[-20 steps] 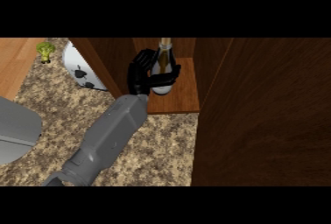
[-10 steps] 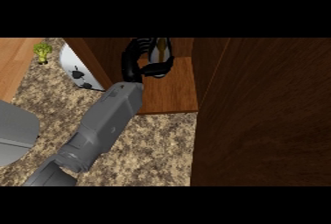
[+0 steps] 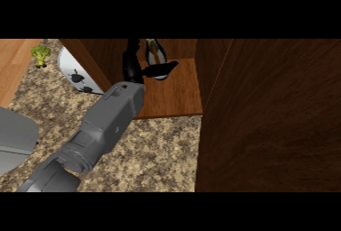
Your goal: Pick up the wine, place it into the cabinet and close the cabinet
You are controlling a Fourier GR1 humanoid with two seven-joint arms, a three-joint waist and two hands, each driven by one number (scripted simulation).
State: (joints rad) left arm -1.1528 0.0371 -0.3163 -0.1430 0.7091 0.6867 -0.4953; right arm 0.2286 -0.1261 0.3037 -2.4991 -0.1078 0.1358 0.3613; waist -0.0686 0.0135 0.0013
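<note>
The wine bottle (image 3: 154, 48) leans to the left at the back of the wooden cabinet shelf (image 3: 174, 95), its tan neck cut off by the view's top. My left hand (image 3: 132, 63) reaches into the cabinet beside it. The fingers run straight along the bottle's left side and the thumb sticks out to the right across its base. They do not wrap the bottle, so the hand looks open. The cabinet door (image 3: 273, 113) stands open, filling the right side. My right hand does not show.
A white appliance (image 3: 75, 72) stands against the cabinet's left wall. A green vegetable (image 3: 41, 54) lies at the far left. A grey rounded object (image 3: 13, 140) sits on the speckled counter (image 3: 156, 153) at the left edge.
My left arm pushed deeper into the cabinet, carrying the bottle toward the back of the shelf. The fingers, curled round the bottle before, have spread away from it.
</note>
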